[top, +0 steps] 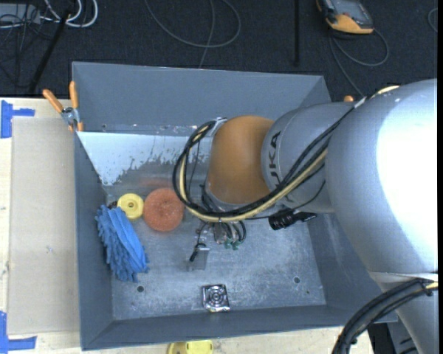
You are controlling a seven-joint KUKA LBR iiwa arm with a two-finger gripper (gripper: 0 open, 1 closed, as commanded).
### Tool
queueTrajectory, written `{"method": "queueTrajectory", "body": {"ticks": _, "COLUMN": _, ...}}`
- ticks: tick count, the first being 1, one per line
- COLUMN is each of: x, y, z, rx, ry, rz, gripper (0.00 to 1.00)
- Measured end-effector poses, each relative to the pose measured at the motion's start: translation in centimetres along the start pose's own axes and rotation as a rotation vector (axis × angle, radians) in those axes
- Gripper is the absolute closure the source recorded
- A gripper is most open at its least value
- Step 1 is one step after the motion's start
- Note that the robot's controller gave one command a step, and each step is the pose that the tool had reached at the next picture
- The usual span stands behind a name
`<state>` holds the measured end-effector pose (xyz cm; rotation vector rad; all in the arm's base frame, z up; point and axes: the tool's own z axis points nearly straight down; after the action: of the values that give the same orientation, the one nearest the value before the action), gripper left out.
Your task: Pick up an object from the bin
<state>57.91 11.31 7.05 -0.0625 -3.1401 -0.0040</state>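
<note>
My gripper hangs low over the bare bin floor near the middle, below the orange cover on the wrist. Nothing shows in it. Just to its upper left lies a round orange scouring pad, a short gap away. A small yellow round piece sits beside the pad on its left. A blue shaggy mop-like thing stretches along the bin's left side, further from the gripper.
A small silvery square piece lies on the floor near the bin's front wall, below the gripper. The arm and its cables cover the right half of the bin. Bare floor stretches between the gripper and the blue thing.
</note>
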Motion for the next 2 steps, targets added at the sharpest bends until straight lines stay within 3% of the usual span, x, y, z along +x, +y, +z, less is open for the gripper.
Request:
{"method": "queueTrajectory", "body": {"ticks": 1, "x": -2.91, "y": 0.38, "z": 0.04, "rx": 0.002, "ry": -0.003, "rz": -0.195, "gripper": 1.00}}
{"method": "queueTrajectory", "body": {"ticks": 2, "x": -2.90, "y": 0.40, "z": 0.04, "rx": 0.003, "ry": -0.003, "rz": -0.196, "gripper": 0.00}}
